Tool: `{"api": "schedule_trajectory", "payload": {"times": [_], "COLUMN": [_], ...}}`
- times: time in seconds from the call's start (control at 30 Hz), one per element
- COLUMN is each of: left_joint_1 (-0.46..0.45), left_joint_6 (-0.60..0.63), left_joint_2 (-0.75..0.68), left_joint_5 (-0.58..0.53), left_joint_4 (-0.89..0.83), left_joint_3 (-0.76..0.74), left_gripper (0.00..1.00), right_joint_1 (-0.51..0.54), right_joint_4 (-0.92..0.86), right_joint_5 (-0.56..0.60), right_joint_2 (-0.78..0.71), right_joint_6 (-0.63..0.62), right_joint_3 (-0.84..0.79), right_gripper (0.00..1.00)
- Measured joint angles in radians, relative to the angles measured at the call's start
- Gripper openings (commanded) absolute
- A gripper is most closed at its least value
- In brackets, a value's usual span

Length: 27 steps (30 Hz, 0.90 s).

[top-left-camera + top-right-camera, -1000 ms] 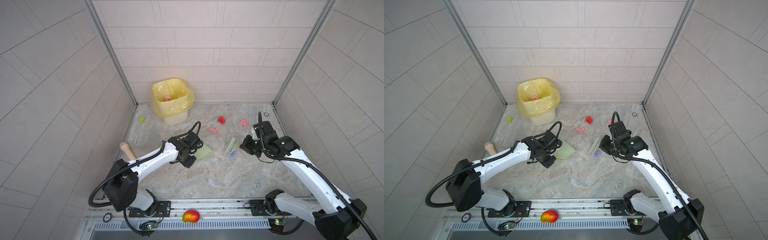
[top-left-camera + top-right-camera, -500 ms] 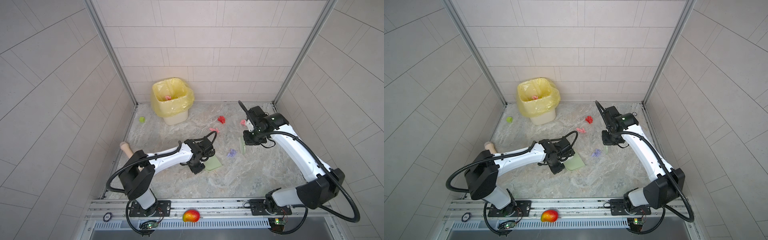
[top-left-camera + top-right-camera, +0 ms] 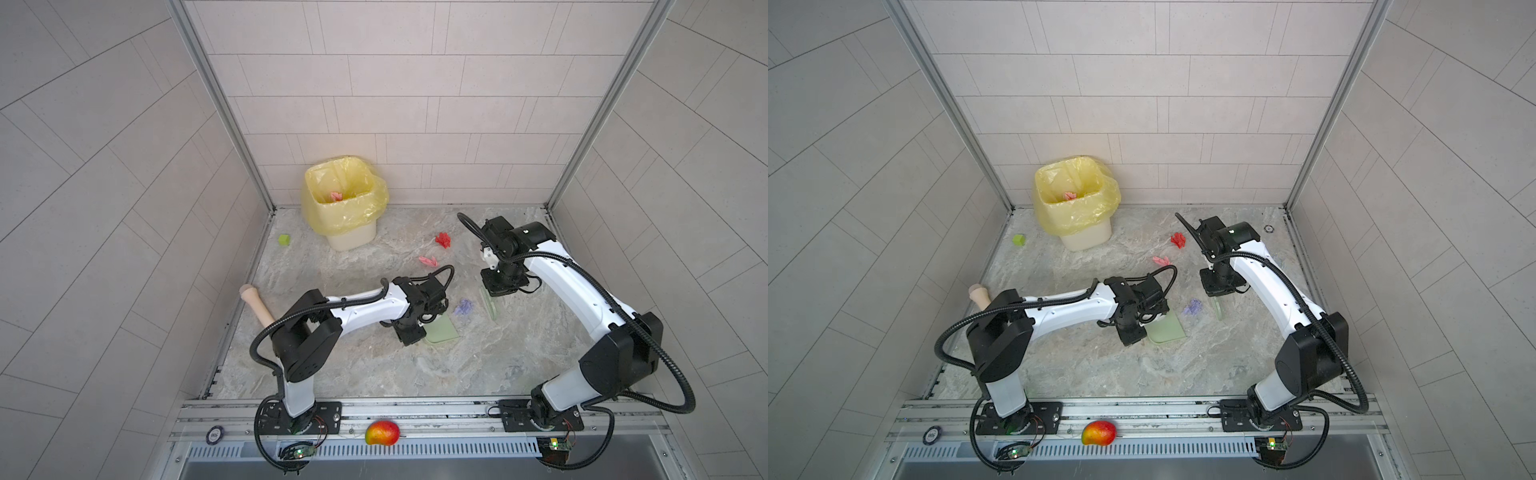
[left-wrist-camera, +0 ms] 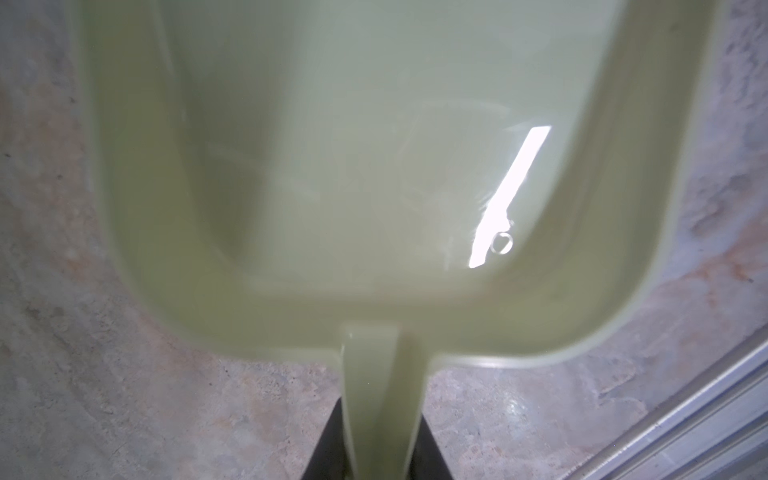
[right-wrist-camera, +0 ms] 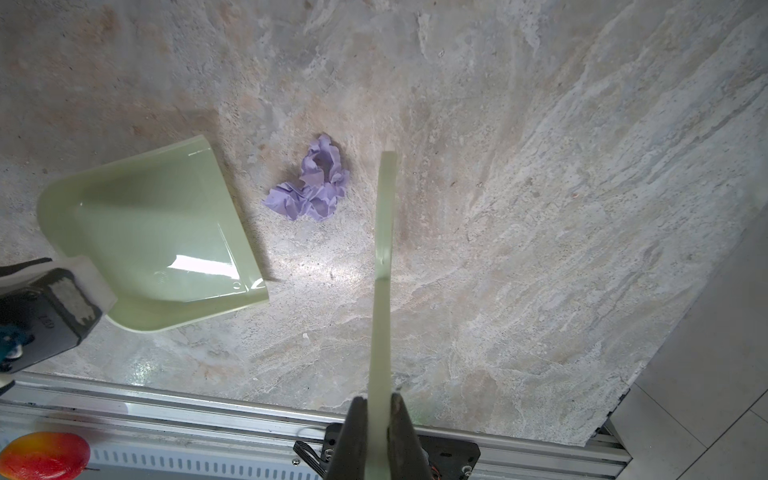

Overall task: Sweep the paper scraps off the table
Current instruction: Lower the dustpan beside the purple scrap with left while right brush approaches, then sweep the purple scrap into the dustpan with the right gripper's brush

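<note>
A lavender paper scrap (image 3: 463, 306) (image 3: 1192, 306) (image 5: 311, 185) lies on the table (image 3: 374, 374) between two pale green tools. On its left is a dustpan (image 3: 441, 332) (image 3: 1165, 330) (image 4: 374, 166) (image 5: 153, 237), open edge facing the scrap. My left gripper (image 4: 380, 436) is shut on the dustpan's handle. On its right a thin scraper blade (image 3: 490, 303) (image 5: 384, 249) stands on edge, held in my shut right gripper (image 5: 378, 415). A pink scrap (image 3: 428, 261) and a red scrap (image 3: 443, 240) lie farther back. The pan is empty.
A bin lined with a yellow bag (image 3: 345, 203) stands at the back left with a pink scrap inside. A lime-green cube (image 3: 284, 240) sits left of it. A wooden handle (image 3: 255, 303) leans at the left wall. A mango (image 3: 382, 433) rests on the front rail.
The left arm has slid the dustpan to the right and nearer the front. The right arm has swung back and carried the scraper from over the lavender scrap to its right side.
</note>
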Motion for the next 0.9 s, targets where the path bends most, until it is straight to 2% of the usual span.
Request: {"api": "schedule_trajectory", "payload": {"times": [0.47,0.9], "left_joint_1": [0.0,0.0], "left_joint_6": [-0.003,-0.003], "left_joint_2": [0.071,0.107], "left_joint_5": [-0.046,-0.053], "left_joint_4": [-0.005,-0.007], "left_joint_3": [0.074,0.095], "left_gripper": [0.0,0.0], "right_joint_1": [0.014,0.087], "right_joint_4": [0.02,0.021], "right_joint_5": [-0.006,-0.04], "right_joint_2": [0.06,0.072], "right_joint_6": [-0.021,-0.026], "right_joint_3": [0.0,0.011], "right_gripper": [0.0,0.0]}}
